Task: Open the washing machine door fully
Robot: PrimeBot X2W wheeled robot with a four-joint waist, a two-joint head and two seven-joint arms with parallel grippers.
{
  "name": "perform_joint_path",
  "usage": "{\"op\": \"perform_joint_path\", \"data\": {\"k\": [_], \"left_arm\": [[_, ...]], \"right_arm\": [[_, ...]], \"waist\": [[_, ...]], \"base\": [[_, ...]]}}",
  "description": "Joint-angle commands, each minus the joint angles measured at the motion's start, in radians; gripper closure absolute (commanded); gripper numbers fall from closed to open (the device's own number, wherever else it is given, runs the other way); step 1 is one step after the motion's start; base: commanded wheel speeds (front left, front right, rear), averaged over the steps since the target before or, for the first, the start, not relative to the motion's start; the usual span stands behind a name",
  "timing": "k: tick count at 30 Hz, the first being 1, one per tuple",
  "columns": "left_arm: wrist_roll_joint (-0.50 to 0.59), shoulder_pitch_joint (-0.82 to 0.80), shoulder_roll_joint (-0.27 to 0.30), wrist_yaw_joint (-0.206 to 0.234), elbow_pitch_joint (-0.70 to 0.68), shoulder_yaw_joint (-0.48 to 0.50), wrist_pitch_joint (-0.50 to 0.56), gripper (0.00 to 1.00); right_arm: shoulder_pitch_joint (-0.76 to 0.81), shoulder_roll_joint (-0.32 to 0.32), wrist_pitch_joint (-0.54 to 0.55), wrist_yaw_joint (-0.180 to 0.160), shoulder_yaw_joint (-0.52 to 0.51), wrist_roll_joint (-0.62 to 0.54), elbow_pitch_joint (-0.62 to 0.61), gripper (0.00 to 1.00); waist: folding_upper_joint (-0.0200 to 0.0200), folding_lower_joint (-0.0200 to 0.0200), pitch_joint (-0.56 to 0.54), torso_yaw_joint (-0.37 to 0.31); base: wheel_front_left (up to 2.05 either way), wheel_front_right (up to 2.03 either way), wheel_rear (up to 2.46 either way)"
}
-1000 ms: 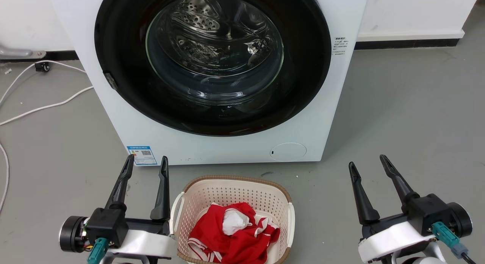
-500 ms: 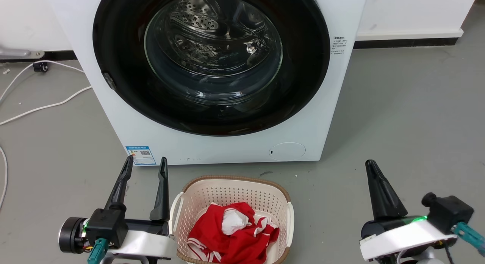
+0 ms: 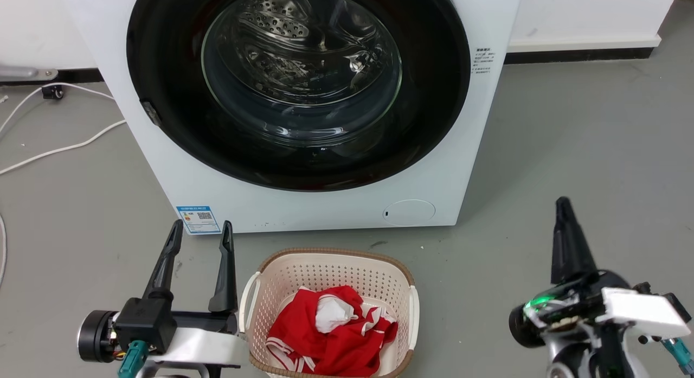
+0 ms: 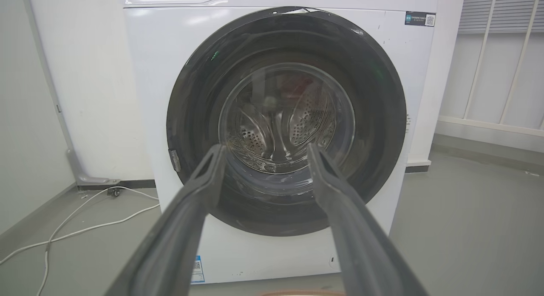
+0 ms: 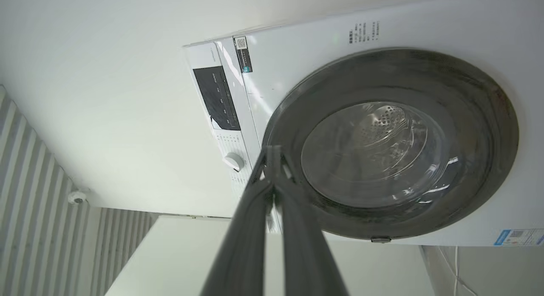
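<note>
Right end effector (image 3: 563, 207) now edge-on, pinched together (washing machine door (image 3: 298, 85) closed).

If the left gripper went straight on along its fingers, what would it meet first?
Probably the washing machine door, around its glass bowl; the way from the left gripper looks free, though depth is unclear.

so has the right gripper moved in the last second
Yes. Against the laundry basket, the right gripper has shifted right and up the head view, towards the washing machine, rolled over, and its fingers have closed together.
</note>
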Motion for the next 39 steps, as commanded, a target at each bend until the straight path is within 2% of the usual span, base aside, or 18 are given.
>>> {"op": "perform_joint_path", "data": {"k": [1, 2, 5, 9, 14, 19, 26, 32, 39], "left_arm": [[-0.006, -0.012, -0.001, 0.005, -0.010, 0.006, -0.002, 0.00], [-0.008, -0.016, -0.001, 0.007, -0.015, 0.006, -0.002, 0.00], [-0.009, -0.025, -0.001, 0.008, -0.023, 0.008, -0.002, 0.00], [-0.008, -0.051, -0.001, 0.006, -0.041, 0.011, -0.002, 0.00], [-0.004, -0.091, -0.001, -0.006, -0.065, 0.012, -0.002, 0.00], [-0.003, -0.135, -0.001, -0.016, -0.088, 0.015, -0.002, 0.00], [-0.002, -0.189, -0.001, -0.030, -0.116, 0.008, -0.002, 0.00], [0.000, -0.226, -0.001, -0.041, -0.132, -0.002, -0.002, 0.00], [-0.002, -0.266, -0.001, -0.050, -0.152, -0.012, -0.002, 0.00]], "right_arm": [[-0.038, 0.002, -0.003, 0.000, -0.025, 0.116, -0.001, 1.00], [-0.058, 0.003, -0.004, 0.000, -0.039, 0.183, -0.002, 1.00], [-0.101, -0.011, -0.004, 0.000, -0.067, 0.248, 0.021, 1.00], [-0.224, -0.082, -0.004, 0.000, -0.082, 0.343, 0.099, 1.00], [-0.412, -0.194, 0.000, 0.000, -0.049, 0.411, 0.248, 1.00], [-0.615, -0.302, 0.038, 0.000, 0.040, 0.437, 0.417, 1.00], [-0.886, -0.400, 0.128, 0.000, 0.237, 0.415, 0.620, 1.00], [-1.107, -0.421, 0.245, 0.000, 0.426, 0.391, 0.801, 1.00], [-1.332, -0.363, 0.341, 0.000, 0.587, 0.380, 1.010, 1.00]], "waist": [[0.0000, 0.0000, 0.009, -0.002], [0.0000, 0.0000, 0.017, -0.003], [0.0000, 0.0000, 0.033, -0.006], [0.0000, 0.0000, 0.079, -0.008], [0.0000, 0.0000, 0.149, 0.001], [0.0000, 0.0000, 0.219, 0.014], [0.0000, 0.0000, 0.301, 0.035], [0.0000, 0.0000, 0.357, 0.052], [0.0000, 0.0000, 0.430, 0.062]], "base": [[0.00, 0.00, 0.00], [0.00, 0.00, 0.00], [0.00, 0.00, 0.00], [0.00, 0.00, 0.00], [0.00, 0.00, 0.00], [0.00, 0.00, 0.00], [0.00, 0.00, 0.00], [0.00, 0.00, 0.00], [0.00, 0.00, 0.00]]}}
